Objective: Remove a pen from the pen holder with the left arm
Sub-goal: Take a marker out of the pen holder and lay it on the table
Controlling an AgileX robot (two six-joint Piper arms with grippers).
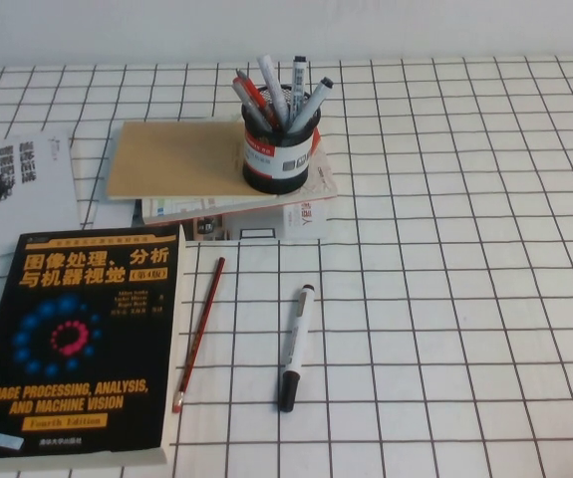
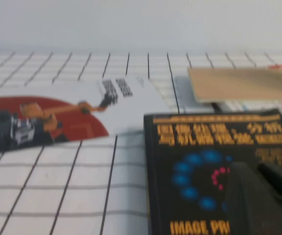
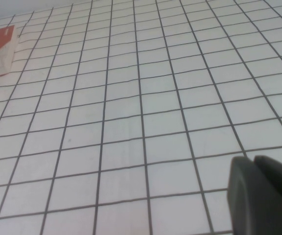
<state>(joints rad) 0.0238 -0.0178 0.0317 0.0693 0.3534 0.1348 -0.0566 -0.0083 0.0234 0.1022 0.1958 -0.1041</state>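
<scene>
A black pen holder [image 1: 280,157] with a red-and-white label stands on a brown-covered stack of books [image 1: 181,159] at the back middle of the table. Several pens and markers [image 1: 284,92] stick up from it. In front lie a black-and-white marker [image 1: 295,349] and a red pencil [image 1: 199,332]. Neither arm shows in the high view. My left gripper [image 2: 257,171] is shut with nothing in it, in front of the black book [image 2: 199,161], far from the holder. My right gripper [image 3: 254,164] is shut over bare gridded cloth.
The black image-processing book [image 1: 72,344] fills the front left. A white leaflet with a red robot picture [image 1: 12,189] lies at the far left. White gridded cloth [image 1: 465,299] covers the table, and a white wall runs along the back.
</scene>
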